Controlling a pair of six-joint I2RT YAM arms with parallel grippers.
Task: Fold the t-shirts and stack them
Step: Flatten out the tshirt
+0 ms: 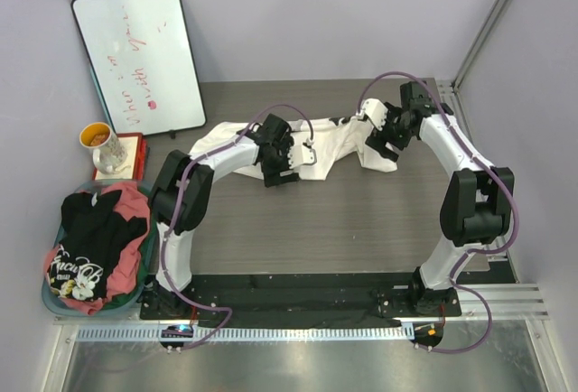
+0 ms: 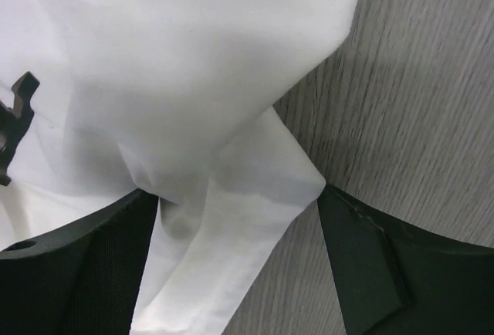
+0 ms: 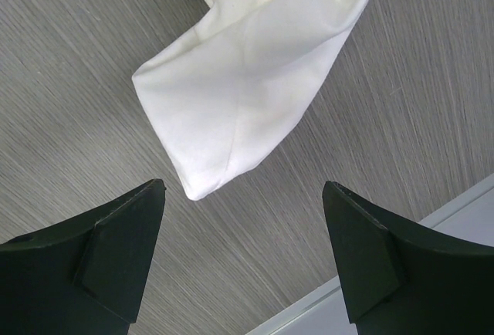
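Still unfolded, the white t-shirt (image 1: 339,153) lies bunched well right of the laundry basket (image 1: 54,304), which holds the black shirt (image 1: 95,238) and pink-red shirt (image 1: 134,204), as I poise the left gripper (image 2: 239,273) and right gripper (image 3: 243,258), both spread apart, at its ends.

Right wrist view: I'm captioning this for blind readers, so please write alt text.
A folded corner of the white t-shirt lies on the grey wood-grain table, pointing toward the camera. The open right hand hovers over it, black fingers either side, gripping nothing.
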